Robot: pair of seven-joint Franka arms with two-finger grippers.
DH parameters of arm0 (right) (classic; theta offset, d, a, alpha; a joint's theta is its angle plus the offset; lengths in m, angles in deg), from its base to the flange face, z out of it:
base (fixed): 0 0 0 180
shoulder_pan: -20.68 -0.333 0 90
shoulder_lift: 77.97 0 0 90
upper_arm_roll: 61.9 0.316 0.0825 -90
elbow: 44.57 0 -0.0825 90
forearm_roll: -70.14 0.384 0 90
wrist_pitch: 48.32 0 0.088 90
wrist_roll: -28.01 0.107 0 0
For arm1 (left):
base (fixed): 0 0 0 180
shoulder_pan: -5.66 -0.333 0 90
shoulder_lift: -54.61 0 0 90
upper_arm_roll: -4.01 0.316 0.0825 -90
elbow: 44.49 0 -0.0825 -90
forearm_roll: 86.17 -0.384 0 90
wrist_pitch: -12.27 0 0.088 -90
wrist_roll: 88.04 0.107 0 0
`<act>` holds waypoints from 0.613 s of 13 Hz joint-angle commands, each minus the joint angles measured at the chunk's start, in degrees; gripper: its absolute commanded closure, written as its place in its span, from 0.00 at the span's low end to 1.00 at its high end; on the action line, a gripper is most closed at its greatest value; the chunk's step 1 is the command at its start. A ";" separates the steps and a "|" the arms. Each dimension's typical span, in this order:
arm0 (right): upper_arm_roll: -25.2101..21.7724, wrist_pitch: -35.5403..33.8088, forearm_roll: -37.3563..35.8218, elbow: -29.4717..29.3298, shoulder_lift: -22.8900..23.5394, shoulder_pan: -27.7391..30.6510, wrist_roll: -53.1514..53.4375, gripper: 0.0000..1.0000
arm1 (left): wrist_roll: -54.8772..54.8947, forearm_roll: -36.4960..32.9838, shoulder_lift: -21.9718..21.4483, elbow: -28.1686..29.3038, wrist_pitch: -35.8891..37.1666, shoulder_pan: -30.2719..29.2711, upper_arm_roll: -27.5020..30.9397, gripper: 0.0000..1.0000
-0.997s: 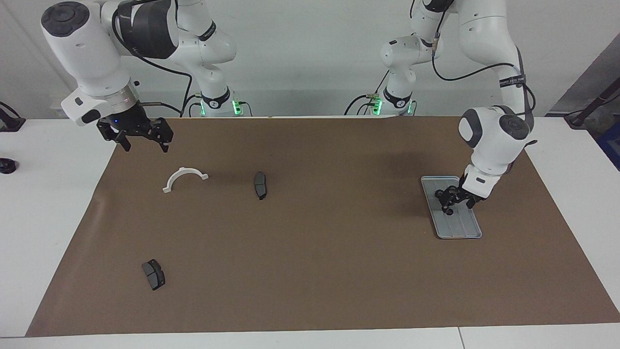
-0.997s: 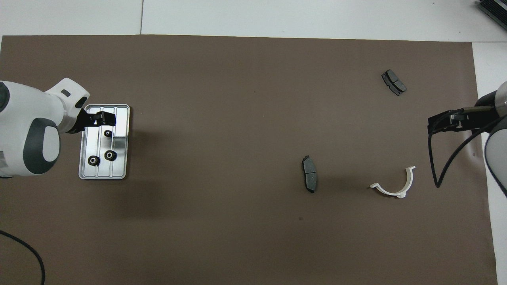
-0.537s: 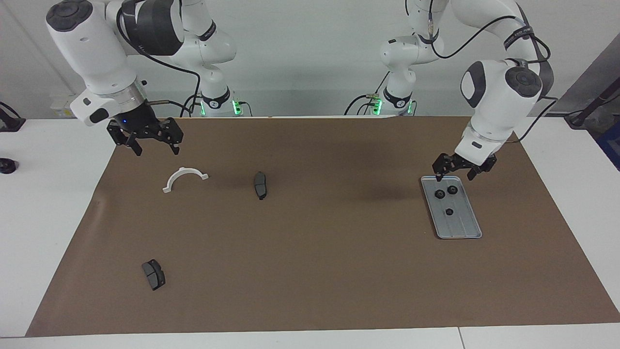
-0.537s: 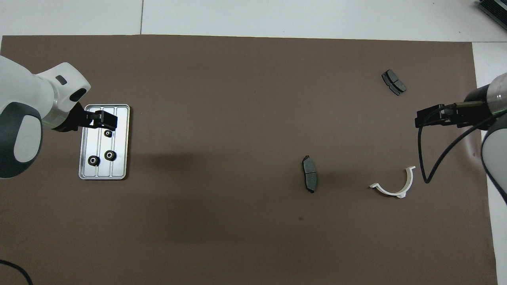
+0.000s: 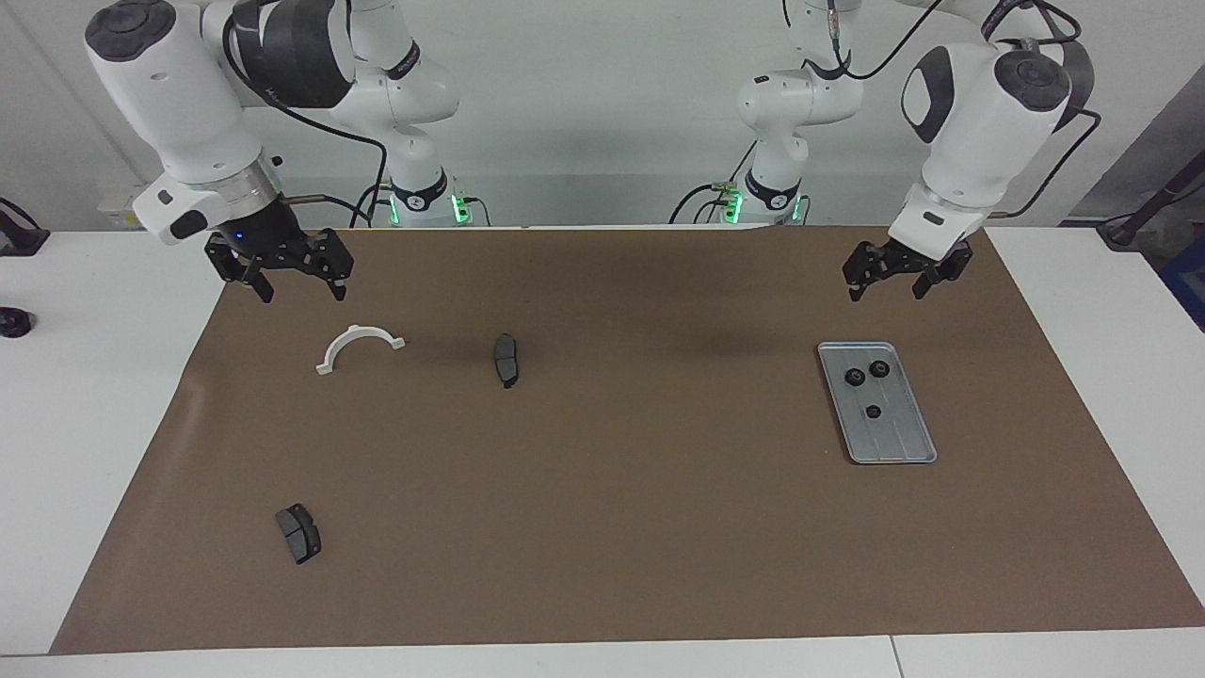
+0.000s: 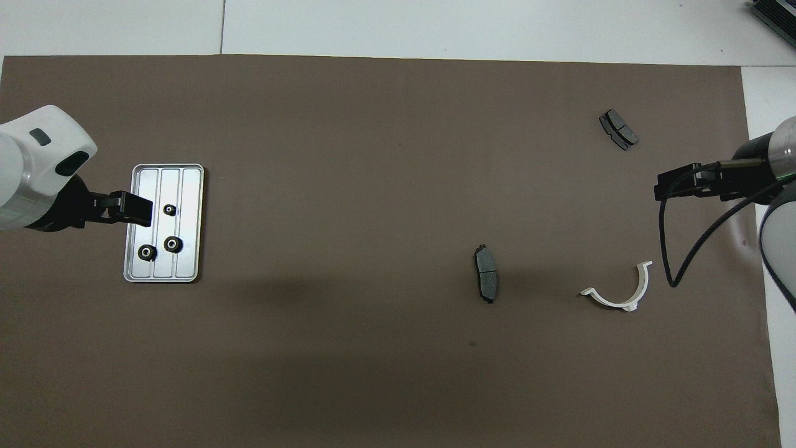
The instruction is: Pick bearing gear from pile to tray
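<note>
facing view: three small black gears (image 5: 867, 385) down flat in the tray (image 5: 906, 443), two side by side at the end nearer the robots, one alone farther along toward the middle. tray toward the left arm's end of the bench (image 5: 602, 565), on the brown mat (image 5: 612, 490).

left gripper (image 5: 894, 280) raised over the mat just off the tray's robot-side end, fingers spread apart, nothing between them. right gripper (image 5: 293, 276) raised over the mat's corner at the right arm's end, above and beside the white half-ring bracket (image 5: 359, 346), fingers likewise apart and empty; waiting.

remaining loose parts: one brake pad (image 5: 506, 359) about level with the bracket and more toward the middle of the mat, second brake pad (image 5: 298, 532) well apart, much farther from the robots. no gear visible among them, so judged finished or close to it.

overhead view: same count, three gears (image 6: 161, 238) in the tray (image 6: 187, 267), left gripper (image 6: 132, 209) overlapping the tray's edge from above.

handling, as a judgement: gears light, rigid, hard, probably toothed at the rim and so not very slippery; small enough to tip or roll if nudged sideways. best taken across the outer rim with fingers coming straight down and closing narrowly; metal tray likely slick, so a loose release could send one skidding along a ridge.
</note>
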 commanded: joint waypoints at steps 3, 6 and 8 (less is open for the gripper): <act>0.11 0.32 1.15 1.74 -1.59 0.17 -1.15 0.00 | 0.54 2.31 0.48 -9.09 8.15 -0.72 -0.08 0.00; 0.11 0.32 1.15 1.74 -1.59 0.26 -1.15 0.00 | 0.72 2.68 0.22 -10.07 9.84 6.79 8.22 0.00; 0.11 0.32 1.15 1.74 -1.59 0.26 -1.15 0.00 | 1.33 2.76 0.13 -10.51 9.66 8.51 10.64 0.00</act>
